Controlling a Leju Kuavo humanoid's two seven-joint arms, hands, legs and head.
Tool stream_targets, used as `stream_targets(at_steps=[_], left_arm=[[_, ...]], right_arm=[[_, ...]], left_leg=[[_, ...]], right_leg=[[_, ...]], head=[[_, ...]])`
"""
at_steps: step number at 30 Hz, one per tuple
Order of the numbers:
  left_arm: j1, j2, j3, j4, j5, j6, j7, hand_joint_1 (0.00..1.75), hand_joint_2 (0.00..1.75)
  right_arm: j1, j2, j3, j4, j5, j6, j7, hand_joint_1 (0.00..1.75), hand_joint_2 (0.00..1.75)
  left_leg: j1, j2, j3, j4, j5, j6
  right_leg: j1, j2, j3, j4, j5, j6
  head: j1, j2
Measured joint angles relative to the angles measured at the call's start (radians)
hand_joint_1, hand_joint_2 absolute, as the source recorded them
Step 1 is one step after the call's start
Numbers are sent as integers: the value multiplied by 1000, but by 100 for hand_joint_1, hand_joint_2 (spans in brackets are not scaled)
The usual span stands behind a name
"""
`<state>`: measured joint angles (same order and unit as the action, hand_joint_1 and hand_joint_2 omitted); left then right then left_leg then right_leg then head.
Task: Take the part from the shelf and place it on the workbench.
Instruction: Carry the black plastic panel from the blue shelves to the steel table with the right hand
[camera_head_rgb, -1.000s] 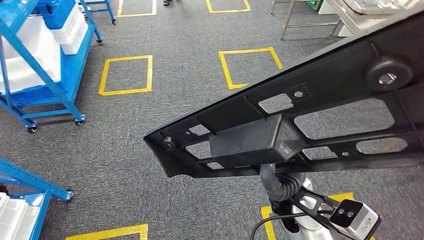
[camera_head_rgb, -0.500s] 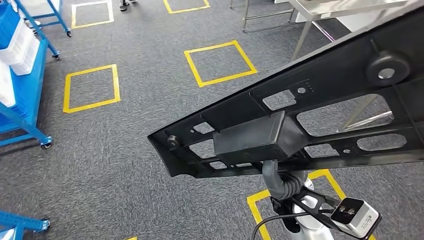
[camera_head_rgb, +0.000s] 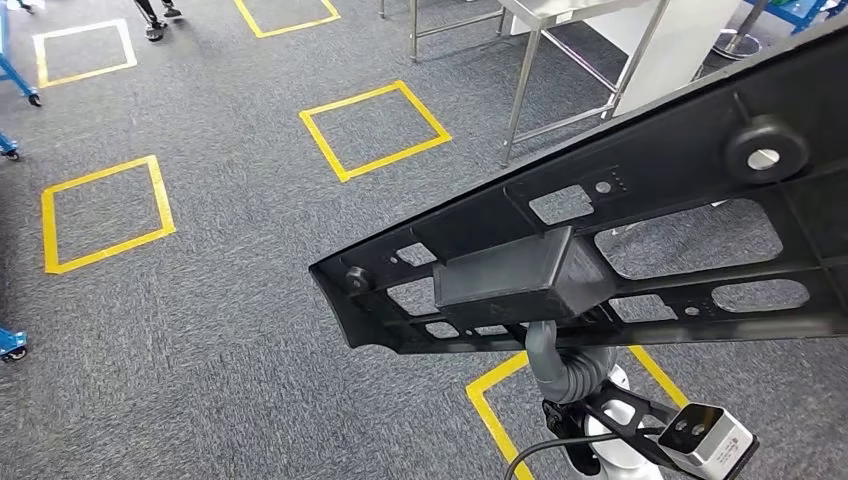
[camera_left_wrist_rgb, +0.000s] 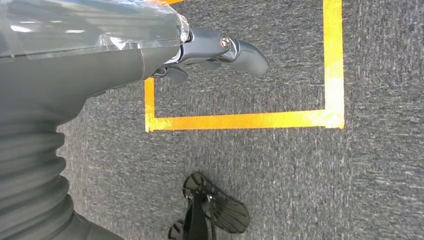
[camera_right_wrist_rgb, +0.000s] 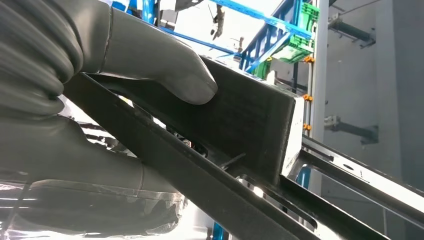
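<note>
While the long black part (camera_head_rgb: 640, 220) stretches across my head view from low centre up to the right edge, all I see there is its upper face — the cut-out windows, a round boss near the far end, and a boxy block (camera_head_rgb: 510, 280) near its lower end. My right wrist view shows the grip itself: my right hand (camera_right_wrist_rgb: 115, 85) is clamped on that block, the thick grey thumb (camera_right_wrist_rgb: 165, 67) pressed flat on one face, with one of the part's bars crossing just beneath it. So the part is held up in the air, tilted, above the grey carpet (camera_head_rgb: 200, 300) with its yellow taped squares (camera_head_rgb: 375, 130), and touching no surface. From the head view my right forearm rises under the part, its ribbed grey cover (camera_head_rgb: 565, 370) meeting the underside of the block, with the wrist camera (camera_head_rgb: 715, 440) hanging off to the side. My left hand (camera_left_wrist_rgb: 215, 52) hangs pointing down at the floor in the left wrist view — its fingers loosely apart and holding nothing, over a yellow taped corner (camera_left_wrist_rgb: 240, 120). Beyond the part, metal table legs (camera_head_rgb: 525, 90) stand on the carpet, with a person's feet (camera_head_rgb: 155, 15) further off.
</note>
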<state>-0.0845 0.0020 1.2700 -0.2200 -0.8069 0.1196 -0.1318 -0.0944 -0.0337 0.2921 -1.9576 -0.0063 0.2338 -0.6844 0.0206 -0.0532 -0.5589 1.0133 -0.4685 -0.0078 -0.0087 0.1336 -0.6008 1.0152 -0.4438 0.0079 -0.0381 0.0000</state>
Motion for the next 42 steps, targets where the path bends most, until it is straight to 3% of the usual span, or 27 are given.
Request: stream_targets(at_steps=[2, 4, 6, 7, 8, 9, 11, 13, 15, 17, 19, 21, 22, 23, 24, 26, 28, 30, 31, 33, 35, 37, 38, 39, 40, 42], left_arm=[[-2, 0, 0, 0, 1, -1, -2, 0, 175], [-3, 2, 0, 0, 2, -2, -4, 0, 175], [-1, 4, 0, -1, 7, -1, -7, 0, 175], [0, 5, 0, -1, 9, 0, -7, 0, 175], [1, 7, 0, -1, 12, 0, -8, 0, 175], [0, 8, 1, -1, 14, 0, -8, 0, 175], [-2, 9, 1, -1, 19, -4, -7, 0, 175], [-2, 8, 2, -1, 21, -9, -5, 0, 175], [-4, 8, 2, -1, 22, -12, -3, 0, 175], [-8, 7, 2, -1, 23, -16, -3, 0, 175], [-7, 7, 2, -1, 22, -19, -5, 0, 175], [-2, 8, 3, -1, 22, -22, -6, 0, 175], [-1, 8, 3, -1, 22, -23, -6, 0, 175], [0, 8, 3, -1, 23, -24, -6, 0, 175], [-1, 9, 3, -1, 23, -24, -6, 0, 175], [-2, 10, 3, -1, 23, -25, -7, 0, 175], [-3, 11, 3, -1, 25, -26, -9, 0, 175], [-6, 10, 3, -1, 27, -28, -12, 0, 175], [-9, 10, 3, -1, 28, -29, -14, 0, 175], [-11, 9, 3, -1, 27, -32, -18, 0, 175], [-8, 8, 3, -1, 23, -34, -22, 0, 175], [-4, 8, 3, -1, 19, -36, -23, 0, 175], [-4, 8, 3, -1, 18, -37, -23, 0, 175], [-5, 8, 3, -1, 17, -38, -22, 0, 175], [-7, 8, 3, -1, 16, -38, -21, 0, 175], [-8, 8, 3, -1, 15, -39, -20, 0, 175]], right_arm=[[2, 0, -3, -3, 0, 0, 0, 175, 175], [3, 0, -5, -4, 1, 0, 0, 175, 175], [5, 0, -6, -4, 4, 0, 0, 175, 175], [6, 0, -6, -4, 5, 0, 0, 175, 175], [7, 0, -6, -4, 7, -1, 0, 175, 175], [7, 0, -6, -4, 8, -1, 0, 175, 175], [6, 0, -6, -4, 15, -3, 0, 175, 175], [6, 0, -5, -4, 23, -7, 0, 175, 175], [7, 0, -4, -4, 27, -14, 0, 175, 175], [7, 0, -2, -6, 30, -21, 0, 175, 175], [4, 0, 2, -7, 32, -25, 0, 175, 175], [3, 0, 5, -6, 32, -31, 0, 175, 175], [4, 0, 5, -6, 33, -34, 0, 175, 175], [4, 0, 6, -6, 32, -36, 0, 175, 175], [4, 0, 6, -6, 30, -38, 0, 175, 175], [3, 0, 7, -6, 25, -38, 0, 175, 175], [2, 0, 8, -7, 21, -36, 0, 175, 175], [1, 0, 8, -7, 20, -33, 0, 175, 175], [1, 0, 8, -7, 20, -32, 0, 175, 175], [-3, 0, 8, -7, 21, -31, 0, 175, 175], [-7, -1, 9, -6, 22, -36, 0, 175, 175], [-5, -2, 9, -4, 23, -41, 0, 175, 175], [-3, -2, 9, -4, 24, -43, 0, 175, 175], [-2, -2, 9, -3, 24, -45, 0, 175, 175], [-1, -2, 9, -3, 24, -46, 0, 175, 175], [-1, -3, 10, -4, 24, -48, 0, 175, 175]], left_leg=[[-1, 22, 2, -7, 5, 14], [-3, 45, 2, -11, 7, 23], [-8, 72, 2, -11, 4, 28], [-9, 86, 3, -11, 3, 29], [-11, 100, 4, -11, 1, 29], [-12, 112, 7, -11, -1, 28], [-16, 132, 14, -9, -7, 23], [-21, 151, 19, -8, -13, 15], [-23, 172, 25, -11, -17, 5], [-20, 145, 22, 13, -38, -5], [-16, 87, -22, 115, -96, -12], [-15, 63, -88, 246, -147, -17], [-14, 62, -107, 276, -147, -18], [-12, 61, -108, 266, -127, -19], [-10, 56, -89, 216, -89, -20], [-2, 17, -32, 75, -20, -20], [1, -13, -2, 5, -1, -14], [-2, -2, 0, 1, -2, -1], [-2, 9, 1, -2, 1, 6], [0, 32, 3, -10, 6, 18], [-3, 56, 4, -13, 5, 25], [-7, 83, 4, -12, 2, 27], [-7, 95, 5, -12, 1, 27], [-8, 107, 8, -12, -2, 26], [-9, 118, 12, -12, -4, 24], [-14, 136, 20, -11, -11, 17]], right_leg=[[1, -35, -15, 28, -19, 10], [4, -97, -66, 134, -77, 14], [3, -122, -131, 265, -129, 17], [2, -126, -145, 292, -130, 16], [3, -130, -138, 277, -112, 15], [4, -140, -108, 223, -80, 10], [15, -189, -27, 75, -24, -5], [26, -217, 10, 2, -9, -17], [25, -194, 9, -7, -8, -23], [18, -169, 16, -19, -1, -31], [12, -146, 22, -26, 3, -38], [11, -119, 22, -24, 3, -40], [11, -105, 22, -23, 2, -39], [11, -90, 23, -20, 1, -38], [10, -76, 24, -17, 0, -36], [9, -50, 23, -8, -6, -28], [7, -28, 15, -1, -7, -17], [5, -9, 7, -2, -3, -4], [4, -9, 5, 1, -5, 1], [6, -51, -19, 50, -36, 11], [6, -107, -81, 175, -101, 18], [3, -126, -134, 282, -136, 22], [3, -129, -135, 284, -125, 21], [3, -135, -113, 243, -97, 19], [6, -150, -73, 169, -60, 14], [17, -197, -4, 35, -15, -2]], head=[[0, 0], [0, 0], [0, 0], [0, 0], [0, 0], [0, 0], [0, 0], [0, 0], [0, 0], [0, 0], [0, 0], [0, 0], [0, 0], [0, 0], [0, 0], [0, 0], [0, 0], [0, 0], [0, 0], [0, 0], [0, 0], [0, 0], [0, 0], [0, 0], [0, 0], [0, 0]])
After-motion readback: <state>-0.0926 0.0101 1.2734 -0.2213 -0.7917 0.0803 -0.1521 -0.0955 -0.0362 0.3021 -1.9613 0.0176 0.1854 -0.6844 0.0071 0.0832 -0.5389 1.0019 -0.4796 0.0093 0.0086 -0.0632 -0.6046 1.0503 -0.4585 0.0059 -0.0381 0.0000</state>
